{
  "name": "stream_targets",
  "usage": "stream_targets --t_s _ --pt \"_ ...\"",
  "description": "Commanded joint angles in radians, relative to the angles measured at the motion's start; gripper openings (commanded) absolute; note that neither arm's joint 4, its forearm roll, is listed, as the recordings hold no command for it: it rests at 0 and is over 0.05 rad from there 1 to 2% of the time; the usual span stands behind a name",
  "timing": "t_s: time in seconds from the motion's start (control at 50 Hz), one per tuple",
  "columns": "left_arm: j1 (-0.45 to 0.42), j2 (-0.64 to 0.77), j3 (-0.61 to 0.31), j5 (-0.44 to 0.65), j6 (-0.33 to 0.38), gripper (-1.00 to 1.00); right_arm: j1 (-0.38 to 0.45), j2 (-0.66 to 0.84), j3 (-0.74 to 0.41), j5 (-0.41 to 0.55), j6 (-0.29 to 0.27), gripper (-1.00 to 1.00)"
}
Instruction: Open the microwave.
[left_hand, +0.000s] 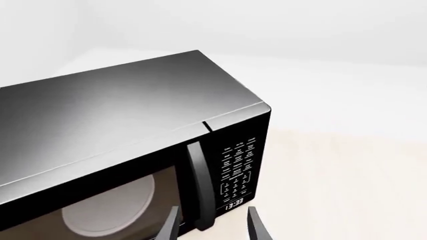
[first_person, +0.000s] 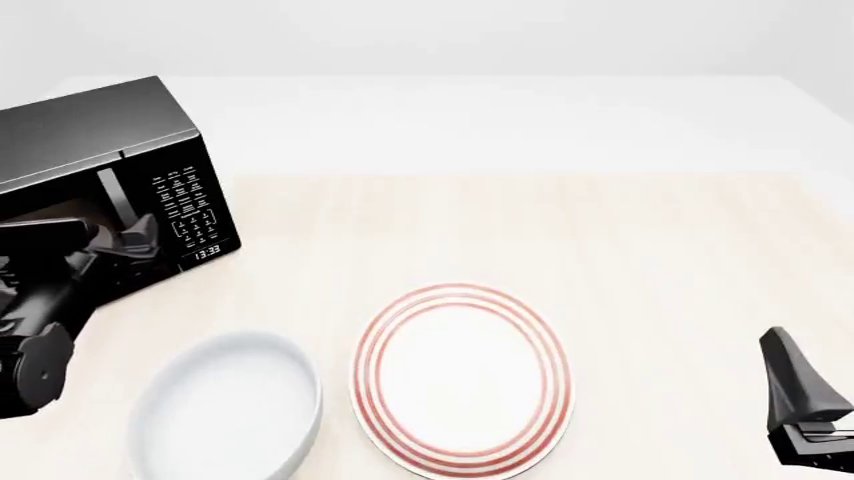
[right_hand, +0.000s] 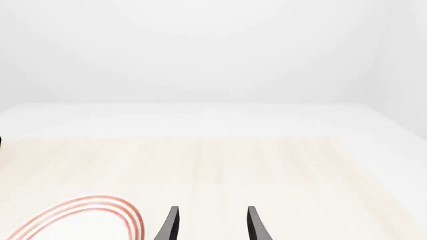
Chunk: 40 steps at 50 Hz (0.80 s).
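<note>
Left wrist view: microwave (left_hand: 127, 150) seen at far left of table, door shut; upright bar handle (left_hand: 199, 185) lined up between spread fingers of left claw (left_hand: 212, 224), nothing held. Right claw (right_hand: 212, 225) parked well apart, open, empty; left arm judged nearer

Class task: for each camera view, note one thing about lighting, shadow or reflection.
Left wrist view: soft sheen grades across the microwave top. Front view: even, flat light; the bowl and plate cast almost no shadow. Right wrist view: pale, washed-out table, no glare.
</note>
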Motion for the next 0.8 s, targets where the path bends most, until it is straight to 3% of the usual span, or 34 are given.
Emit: stream_targets --t_s 0.02,0.8 --pt "0.003 0.057 -0.03 -0.007 -0.004 1.0 0.0 0.0 0.0 0.0 0.0 1.0" --pt "0.011 0.224 -0.145 0.011 -0.018 1.0 0.0 0.0 0.0 0.0 0.0 1.0"
